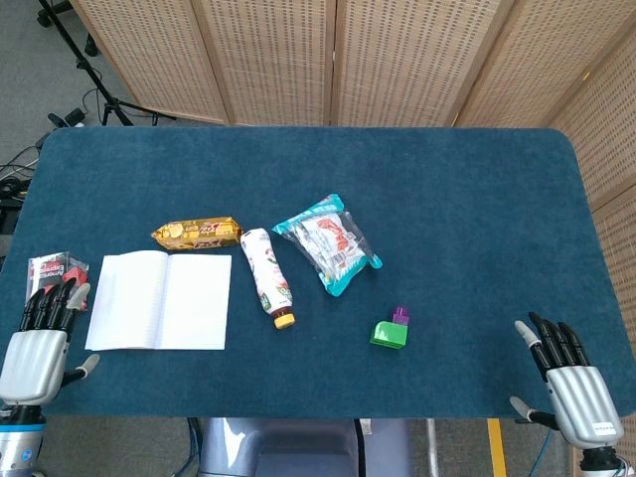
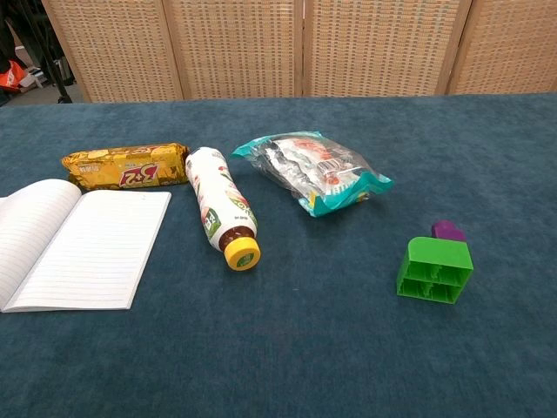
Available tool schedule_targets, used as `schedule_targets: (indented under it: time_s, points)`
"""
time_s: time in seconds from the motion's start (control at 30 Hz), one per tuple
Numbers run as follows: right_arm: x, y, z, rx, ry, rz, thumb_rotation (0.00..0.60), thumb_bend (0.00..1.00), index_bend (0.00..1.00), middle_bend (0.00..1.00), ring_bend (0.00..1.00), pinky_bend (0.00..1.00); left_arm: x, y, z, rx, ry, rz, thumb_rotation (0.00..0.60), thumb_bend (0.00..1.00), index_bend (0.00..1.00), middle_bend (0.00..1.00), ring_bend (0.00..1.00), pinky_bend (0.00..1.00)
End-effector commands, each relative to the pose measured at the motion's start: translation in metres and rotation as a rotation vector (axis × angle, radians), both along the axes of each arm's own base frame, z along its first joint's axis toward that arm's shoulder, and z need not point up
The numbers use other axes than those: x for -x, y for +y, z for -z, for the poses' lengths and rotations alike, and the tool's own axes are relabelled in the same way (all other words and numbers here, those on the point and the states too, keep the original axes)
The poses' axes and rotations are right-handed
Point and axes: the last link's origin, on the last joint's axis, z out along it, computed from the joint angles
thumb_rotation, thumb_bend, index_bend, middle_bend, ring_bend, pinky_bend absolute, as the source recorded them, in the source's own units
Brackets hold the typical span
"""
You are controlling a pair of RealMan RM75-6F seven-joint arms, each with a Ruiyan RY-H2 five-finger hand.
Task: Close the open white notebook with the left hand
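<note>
Head view only: left hand [image 1: 38, 343], right hand [image 1: 571, 383], both empty.

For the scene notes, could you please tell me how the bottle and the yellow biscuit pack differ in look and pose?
The bottle is white and round with a yellow cap; the biscuit pack is golden-yellow with red print and a flatter wrapper. The bottle points toward the table's near edge, cap nearest, while the biscuit pack lies crosswise. The bottle sits right of the notebook; the biscuit pack lies behind it. Both lie on their sides.
</note>
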Motion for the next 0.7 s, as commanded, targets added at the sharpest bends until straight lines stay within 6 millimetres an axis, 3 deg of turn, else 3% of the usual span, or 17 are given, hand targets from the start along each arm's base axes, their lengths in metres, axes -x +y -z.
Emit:
schedule_targets:
  time_s: [0.03,0.7]
  points:
    - [-0.0001,-0.0001,0.0,0.001,0.0,-0.001,0.6,0.04,0.0,0.0,0.0,0.0,-0.0001,0.0001,0.0002,0.001,0.0,0.001,0.6,0.14,0.0,0.0,0.0,0.0]
    - [-0.0003,-0.0002,-0.0049,0.022,-0.013,0.002,0.6,0.04,0.0,0.0,0.0,0.0,0.0022,-0.0018,0.0051,0.016,-0.015,0.006,0.6,0.13,0.0,0.0,0.0,0.0]
